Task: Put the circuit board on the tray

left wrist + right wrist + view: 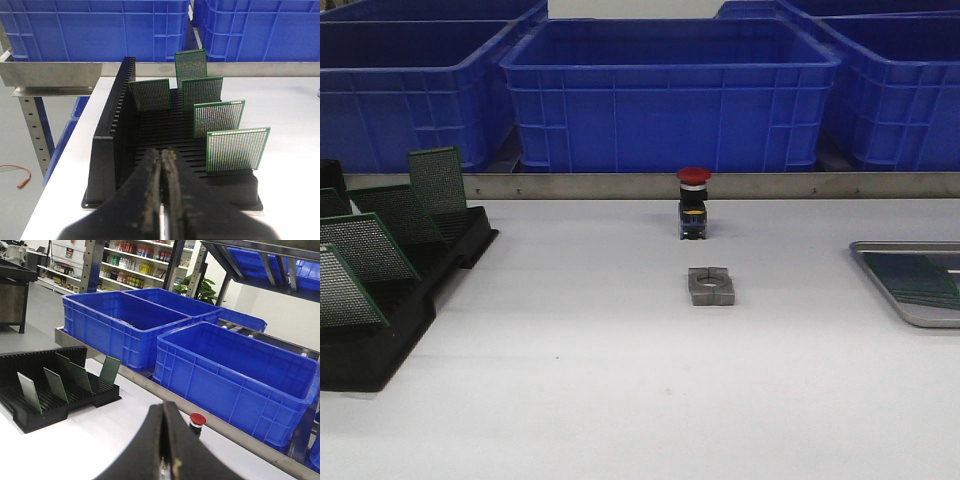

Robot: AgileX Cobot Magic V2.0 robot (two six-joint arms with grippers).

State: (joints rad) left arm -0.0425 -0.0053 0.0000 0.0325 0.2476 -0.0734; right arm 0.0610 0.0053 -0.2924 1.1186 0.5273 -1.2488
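Note:
Several green circuit boards [238, 148] stand upright in the slots of a black rack [107, 145]; the same boards [365, 247] show at the table's left in the front view. The silver-grey tray [905, 245] lies at the right edge, with a green board [920, 278] flat in it. My left gripper [162, 152] hovers just before the rack's near end, shut and empty. In the right wrist view, my right gripper [163, 407] is shut and empty above the white table, with the rack [55, 390] well off to one side. Neither gripper shows in the front view.
A red-capped push button [693, 205] stands mid-table, with a small grey metal block [711, 286] in front of it. Big blue bins [670, 95] line the back behind a metal rail [620, 185]. The table's left edge [60, 165] drops off beside the rack.

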